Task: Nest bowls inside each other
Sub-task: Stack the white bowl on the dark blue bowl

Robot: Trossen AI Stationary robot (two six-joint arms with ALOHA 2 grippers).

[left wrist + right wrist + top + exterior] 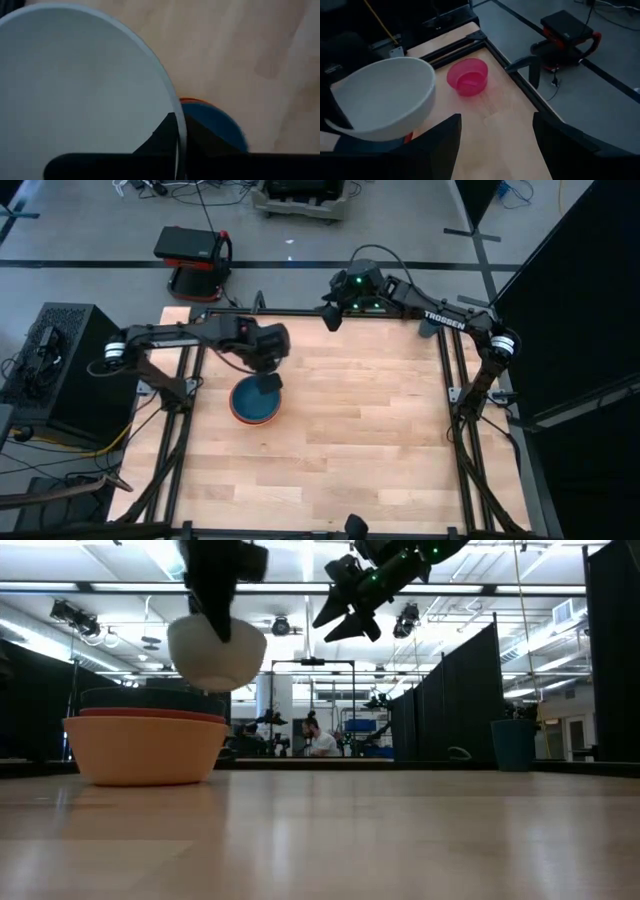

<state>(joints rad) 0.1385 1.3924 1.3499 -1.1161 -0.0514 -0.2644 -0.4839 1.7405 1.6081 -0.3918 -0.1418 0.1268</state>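
We see the left claw (215, 625) clenched on the white bowl's (216, 655) rim above the teal, red and orange stack (145, 745), while the right claw (345, 605) hangs released.

Table (360, 430) was pale wood planks w/ a smooth, slightly shiny finish. White bowl (385, 97) looked like matt plastic; pink bowl (467, 76) glossy, translucent plastic (orange bowl (145, 748) matt too). Table frame (300, 313) dark metal.
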